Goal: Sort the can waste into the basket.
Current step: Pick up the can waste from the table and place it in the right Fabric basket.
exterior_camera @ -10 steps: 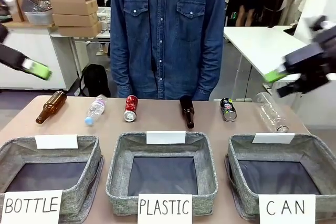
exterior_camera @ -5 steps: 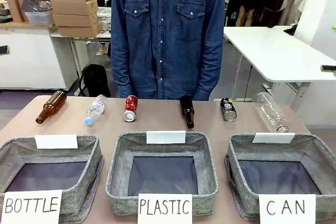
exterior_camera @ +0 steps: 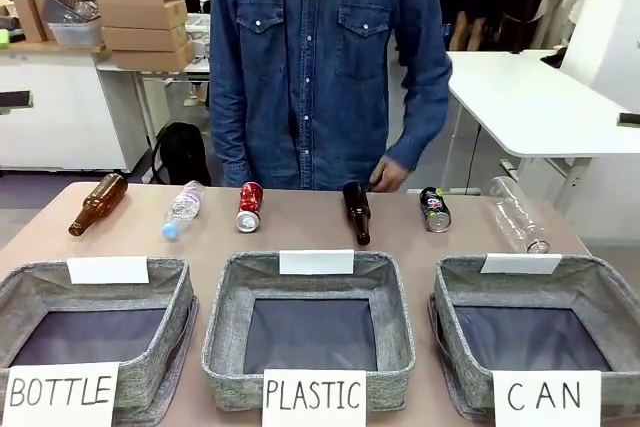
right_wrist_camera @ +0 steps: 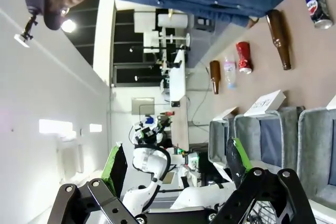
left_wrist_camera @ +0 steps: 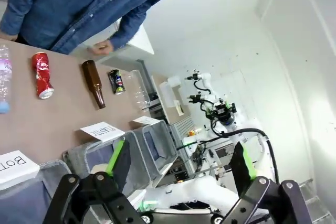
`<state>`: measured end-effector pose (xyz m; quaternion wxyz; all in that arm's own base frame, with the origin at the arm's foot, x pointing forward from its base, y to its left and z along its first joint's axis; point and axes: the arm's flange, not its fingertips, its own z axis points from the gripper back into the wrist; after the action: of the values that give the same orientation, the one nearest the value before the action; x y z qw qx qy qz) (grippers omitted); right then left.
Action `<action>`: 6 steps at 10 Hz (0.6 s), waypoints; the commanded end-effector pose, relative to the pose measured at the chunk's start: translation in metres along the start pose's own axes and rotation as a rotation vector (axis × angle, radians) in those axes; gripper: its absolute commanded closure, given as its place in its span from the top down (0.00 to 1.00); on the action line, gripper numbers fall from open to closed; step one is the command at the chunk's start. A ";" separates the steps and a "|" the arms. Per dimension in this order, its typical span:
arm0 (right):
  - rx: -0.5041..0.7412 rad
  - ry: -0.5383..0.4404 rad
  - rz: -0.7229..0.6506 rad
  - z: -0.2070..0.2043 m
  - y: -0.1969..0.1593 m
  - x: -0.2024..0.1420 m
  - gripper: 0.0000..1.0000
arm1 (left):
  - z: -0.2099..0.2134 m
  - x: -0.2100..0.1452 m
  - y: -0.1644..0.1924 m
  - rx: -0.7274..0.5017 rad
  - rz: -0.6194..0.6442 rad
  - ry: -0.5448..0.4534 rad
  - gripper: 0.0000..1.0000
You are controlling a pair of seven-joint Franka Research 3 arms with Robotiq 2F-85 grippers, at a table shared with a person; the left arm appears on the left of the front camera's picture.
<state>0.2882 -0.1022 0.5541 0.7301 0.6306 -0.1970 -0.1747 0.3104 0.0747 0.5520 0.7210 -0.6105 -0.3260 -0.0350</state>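
black left pincer (left_wrist_camera: 179, 161), green pads (left_wrist_camera: 114, 158), black right pincer (right_wrist_camera: 176, 165), person's blue denim shirt (exterior_camera: 320, 57)

Front camera close at table (exterior_camera: 300, 237) edge, facing the person (exterior_camera: 320, 57). Wrist cameras farther back, rolled sideways; all three share the red can (exterior_camera: 248, 207).

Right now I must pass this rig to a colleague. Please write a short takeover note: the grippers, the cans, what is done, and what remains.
Left gripper: open, empty, away from the table.
Right gripper: open, empty, also away from it.
Red can and dark can lie in the far row on the table. The dark one is nearer the CAN basket.
Person's hand hangs by the far edge near the dark can, holding nothing.
Done: nothing; the basket holds no can.
Left: both cans.
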 end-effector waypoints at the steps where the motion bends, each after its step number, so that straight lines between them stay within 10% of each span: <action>1: 0.036 0.012 -0.021 0.001 -0.002 0.001 1.00 | 0.008 0.003 0.005 -0.080 0.019 -0.040 1.00; 6: -0.118 -0.014 0.142 -0.005 0.000 -0.008 1.00 | 0.008 0.003 0.005 -0.080 0.019 -0.040 1.00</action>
<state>0.2858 -0.1021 0.5516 0.7458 0.6142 -0.2032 -0.1588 0.3106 0.0854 0.5484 0.6971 -0.6384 -0.3254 -0.0225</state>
